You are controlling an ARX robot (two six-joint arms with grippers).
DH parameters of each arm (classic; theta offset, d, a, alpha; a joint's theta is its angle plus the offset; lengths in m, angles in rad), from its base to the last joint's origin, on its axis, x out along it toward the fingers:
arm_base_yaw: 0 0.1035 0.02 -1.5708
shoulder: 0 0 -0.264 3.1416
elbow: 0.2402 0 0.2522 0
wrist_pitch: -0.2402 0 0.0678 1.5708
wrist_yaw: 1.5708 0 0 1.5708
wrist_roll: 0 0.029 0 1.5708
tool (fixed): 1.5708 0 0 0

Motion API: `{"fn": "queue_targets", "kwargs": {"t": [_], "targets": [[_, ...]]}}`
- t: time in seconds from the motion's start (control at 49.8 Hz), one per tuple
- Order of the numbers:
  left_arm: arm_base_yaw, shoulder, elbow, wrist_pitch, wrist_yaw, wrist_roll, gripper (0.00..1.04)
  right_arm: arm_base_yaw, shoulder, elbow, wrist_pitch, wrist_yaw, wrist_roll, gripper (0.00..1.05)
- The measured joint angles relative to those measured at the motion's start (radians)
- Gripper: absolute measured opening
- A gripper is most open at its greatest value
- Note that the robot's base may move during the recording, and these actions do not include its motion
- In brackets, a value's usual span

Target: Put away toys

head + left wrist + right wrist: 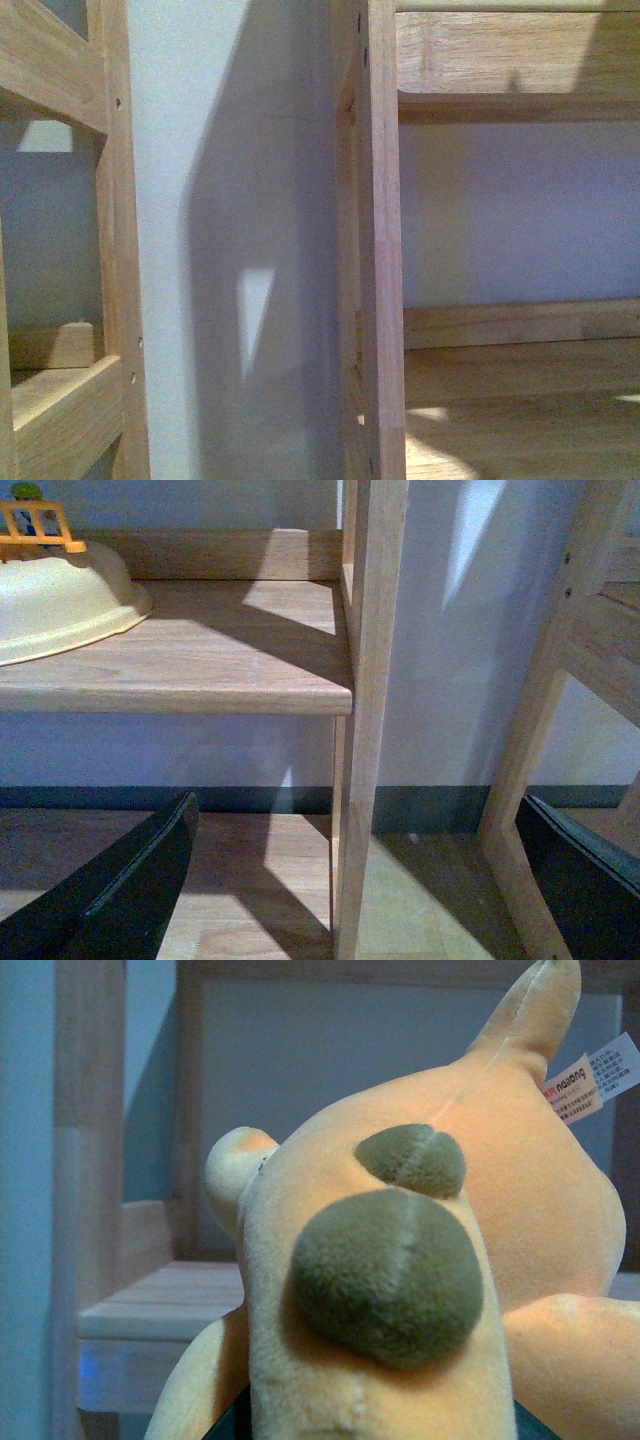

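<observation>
Right gripper's jaws are hidden behind the orange-yellow plush animal [400, 1260], so I cannot tell their state — the toy fills the right wrist view, paper tag [592, 1078] at 1 o'clock. Left gripper [330, 900] stands apart, dark fingers [120, 880] wide, before a wooden shelf [200, 670] bearing a cream bowl [60, 600] at 10 o'clock.

The left gripper [340, 880] hangs with dark fingers [120, 890] spread wide (nothing between them); the right's fingers are hidden.
</observation>
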Motion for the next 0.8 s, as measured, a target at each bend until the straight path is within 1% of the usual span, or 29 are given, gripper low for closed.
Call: {"fn": "queue_targets", "kwargs": {"t": [0.141,0.382,0.522,0.602,0.703,0.803], "targets": [[0.0,0.0,0.0,0.0,0.0,0.0,0.99,-0.015,0.119,0.181,-0.067,-0.045,0.008,0.19],[0.0,0.0,0.0,0.0,0.0,0.0,0.99,-0.082,0.359,0.431,-0.104,-0.054,0.053,0.19],[0.0,0.0,0.0,0.0,0.0,0.0,0.99,-0.117,0.495,0.587,-0.198,-0.087,0.105,0.19],[0.0,0.0,0.0,0.0,0.0,0.0,0.99,-0.14,0.575,0.708,-0.306,-0.126,0.149,0.19],[0.0,0.0,0.0,0.0,0.0,0.0,0.99,-0.152,0.644,0.819,-0.397,-0.145,0.178,0.19],[0.0,0.0,0.0,0.0,0.0,0.0,0.99,-0.154,0.695,0.894,-0.445,-0.155,0.206,0.19]]}}
